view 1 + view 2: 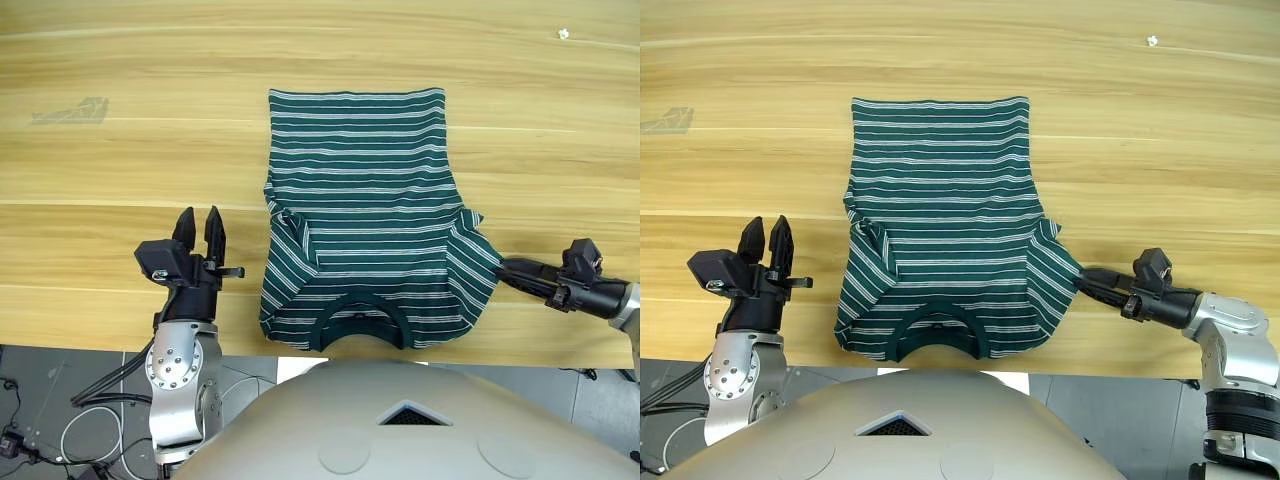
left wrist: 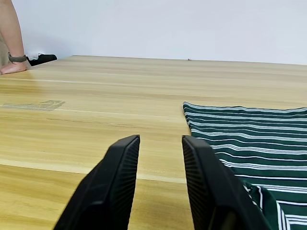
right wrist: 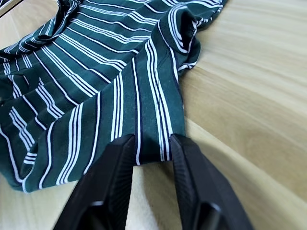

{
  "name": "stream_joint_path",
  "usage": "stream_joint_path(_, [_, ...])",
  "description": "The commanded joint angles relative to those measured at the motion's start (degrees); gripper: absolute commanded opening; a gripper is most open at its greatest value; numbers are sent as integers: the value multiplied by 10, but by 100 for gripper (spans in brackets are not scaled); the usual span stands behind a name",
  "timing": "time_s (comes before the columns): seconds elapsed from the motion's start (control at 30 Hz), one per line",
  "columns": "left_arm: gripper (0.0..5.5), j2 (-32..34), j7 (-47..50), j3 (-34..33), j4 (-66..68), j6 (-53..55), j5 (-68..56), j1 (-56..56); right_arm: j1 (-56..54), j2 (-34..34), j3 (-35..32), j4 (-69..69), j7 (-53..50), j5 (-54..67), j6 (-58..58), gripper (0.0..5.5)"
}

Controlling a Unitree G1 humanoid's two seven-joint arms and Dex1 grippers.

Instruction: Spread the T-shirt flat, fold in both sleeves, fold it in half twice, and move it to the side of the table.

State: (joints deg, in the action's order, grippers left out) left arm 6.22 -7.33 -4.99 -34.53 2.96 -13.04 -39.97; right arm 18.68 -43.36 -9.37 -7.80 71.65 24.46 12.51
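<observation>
Right sleeve grab pending, and it may slip.
Head view: shirt (image 1: 360, 220) mid-desk (image 1: 120, 180), collar at near edge. Left wrist: left pincer (image 2: 160, 143) apart, beside the cloth. Right wrist: right pincer (image 3: 146, 143) apart, straddling sleeve (image 3: 153, 115) tip; a shallow bite could slip or drag the shirt askew.

Jaws apart, straddling T-shirt (image 3: 96, 72) edge, wooden table (image 3: 249, 96)

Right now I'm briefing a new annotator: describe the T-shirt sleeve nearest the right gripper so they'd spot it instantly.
On the wooden table lies a green striped T-shirt, collar toward the robot. Its sleeve on the robot's right juts out to a point between the right gripper's fingers; the other sleeve lies folded onto the body.
</observation>
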Motion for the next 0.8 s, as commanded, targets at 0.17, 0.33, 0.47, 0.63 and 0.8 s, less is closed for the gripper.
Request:
stream_joint_path(0.17, [165,1,-3,5,7,5,11,-1,-6,2,10,-11,5,-5,-15,38])
stream_joint_path(0.33, [165,0,-4,13,9,6,12,-3,-4,6,10,-11,8,-1,-17,2])
stream_joint_path(0.47, [165,2,-4,14,8,8,14,-2,0,8,14,-3,12,2,-17,2])
stream_joint_path(0.63, [165,2,-4,16,10,9,16,-1,2,13,8,26,18,23,-4,2])
stream_joint_path(0.8, [165,-1,-5,18,11,8,19,-2,-3,16,-17,58,20,73,27,2])
